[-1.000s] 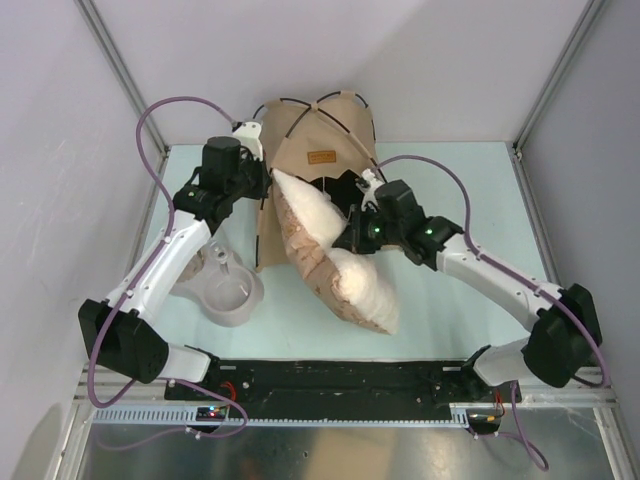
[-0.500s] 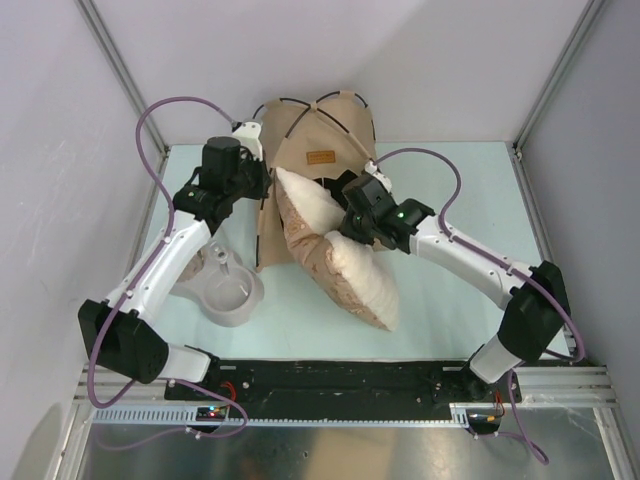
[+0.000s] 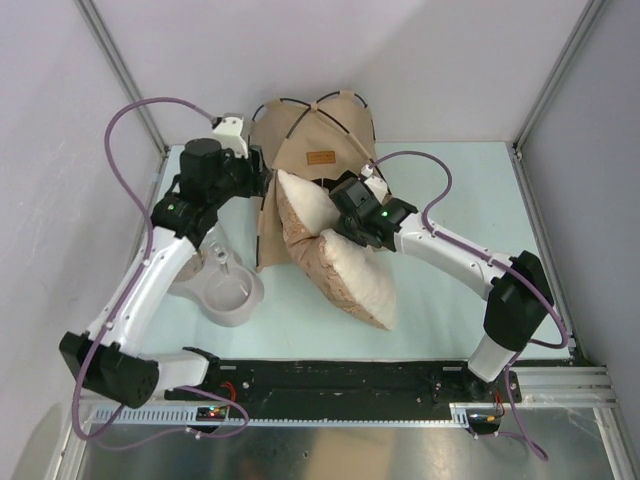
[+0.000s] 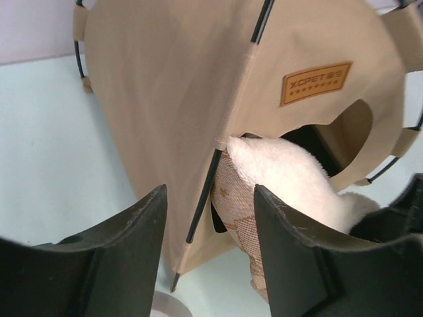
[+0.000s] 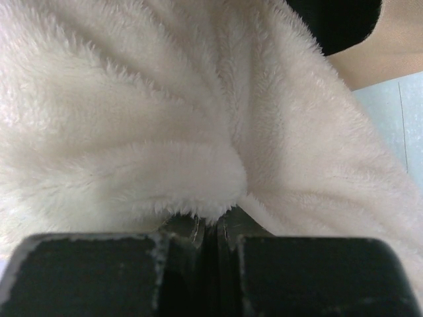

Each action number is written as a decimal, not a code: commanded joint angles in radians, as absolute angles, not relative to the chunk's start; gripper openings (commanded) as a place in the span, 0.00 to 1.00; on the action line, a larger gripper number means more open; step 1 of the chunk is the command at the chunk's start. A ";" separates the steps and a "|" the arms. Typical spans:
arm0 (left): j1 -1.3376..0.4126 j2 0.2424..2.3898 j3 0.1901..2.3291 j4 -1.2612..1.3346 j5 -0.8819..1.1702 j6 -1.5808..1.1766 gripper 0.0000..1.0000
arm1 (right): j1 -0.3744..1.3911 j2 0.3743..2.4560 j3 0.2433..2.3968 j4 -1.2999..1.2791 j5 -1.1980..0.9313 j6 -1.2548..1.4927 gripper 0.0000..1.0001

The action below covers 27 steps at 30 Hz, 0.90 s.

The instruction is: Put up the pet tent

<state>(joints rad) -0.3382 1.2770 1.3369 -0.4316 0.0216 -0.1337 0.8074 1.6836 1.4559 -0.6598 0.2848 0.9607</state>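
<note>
On the brown label patch (image 4: 316, 83) of the pet tent (image 4: 158, 99) I read "XCPET", then two marks I cannot make out. A row of small stars runs beneath.

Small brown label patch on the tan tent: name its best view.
Left wrist: the small brown label patch is close, its lettering visible. Top external shows only a tiny tag. Right wrist shows just cream fluffy pillow.

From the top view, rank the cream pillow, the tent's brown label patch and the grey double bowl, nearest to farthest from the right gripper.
1. The cream pillow: pinched in the fingers of the right gripper, centre of the table.
2. The brown label patch: on the pet tent wall, just behind the gripper.
3. The grey double bowl: far left, beside the left arm.
</note>
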 commanded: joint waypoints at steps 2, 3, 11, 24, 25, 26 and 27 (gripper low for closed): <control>-0.358 1.158 1.352 -0.411 0.078 -0.189 0.53 | 0.796 1.716 1.453 -0.694 0.412 0.974 0.00; -0.370 1.150 1.337 -0.408 0.097 -0.204 0.50 | 0.796 1.712 1.448 -0.693 0.413 0.974 0.00; -0.536 1.241 1.242 -0.352 -0.023 -0.270 0.38 | 0.796 1.692 1.429 -0.690 0.418 0.971 0.00; -0.553 1.497 1.214 -0.311 -0.165 -0.338 0.29 | 0.795 1.558 1.303 -0.554 0.321 0.882 0.14; -0.554 1.506 1.211 -0.311 -0.167 -0.336 0.28 | 0.796 1.532 1.290 -0.537 0.311 0.871 0.22; -0.554 1.514 1.208 -0.311 -0.166 -0.335 0.28 | 0.798 1.510 1.277 -0.527 0.303 0.858 0.28; -0.554 1.522 1.205 -0.309 -0.165 -0.334 0.28 | 0.800 1.484 1.268 -0.519 0.298 0.845 0.37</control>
<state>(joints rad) -0.5480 1.4803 1.2194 -0.3088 -0.1211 -0.3164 0.8093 1.5814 1.3170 -0.5365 0.2672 0.9257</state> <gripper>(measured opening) 0.285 0.234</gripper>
